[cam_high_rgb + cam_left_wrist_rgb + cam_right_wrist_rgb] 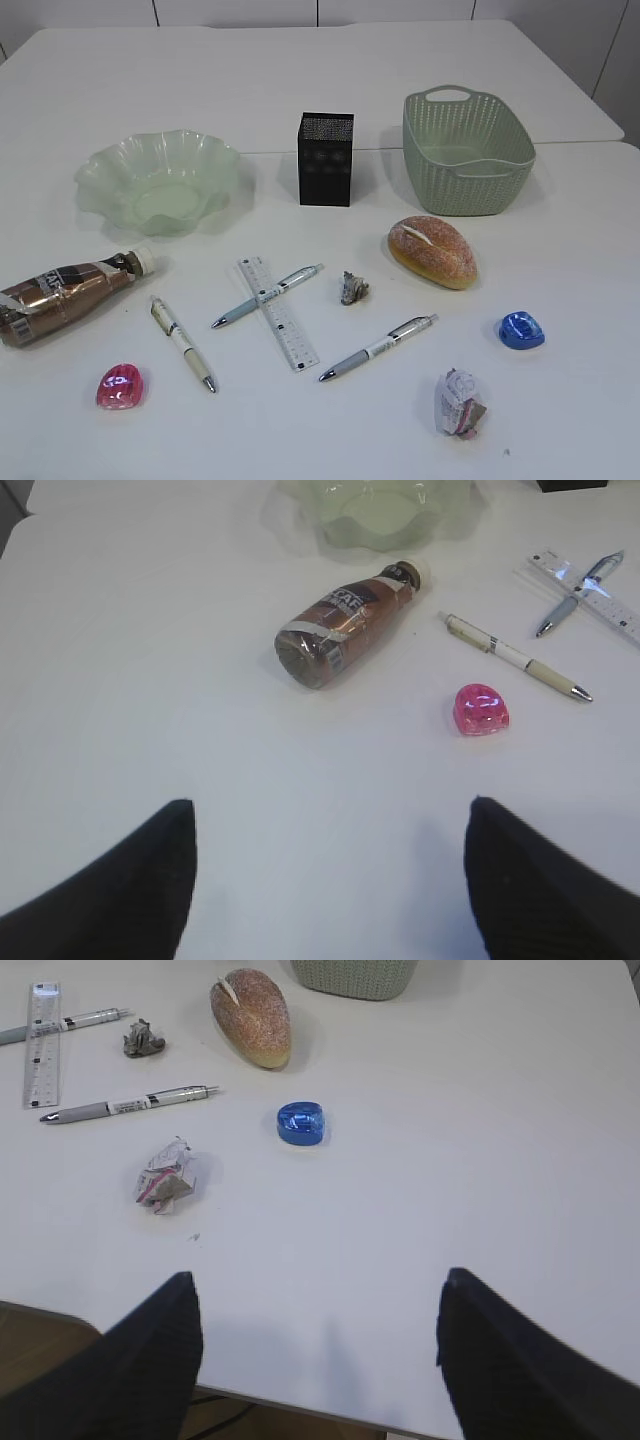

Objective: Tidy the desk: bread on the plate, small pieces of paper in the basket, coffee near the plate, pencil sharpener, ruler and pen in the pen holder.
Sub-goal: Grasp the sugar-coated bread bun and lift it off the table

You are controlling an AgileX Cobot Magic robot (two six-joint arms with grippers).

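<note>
Nothing tidied yet, with bread lying near right on the bench, apart from the far-left plate, coffee on its side at left, and left gripper and right gripper both spread apart, empty, ready to reach.

Furniture: large white tabletop, matte, plain; second white table section abutting at rear right, seam visible between them. Rear corners rounded. Wall: pale panels behind table, split by dark vertical joints. Floor: brownish strip below near table edge in right wrist view, dark cable possibly lying there, too dim to confirm. Light: even, diffuse, from above; soft short shadows; no window in view.
</note>
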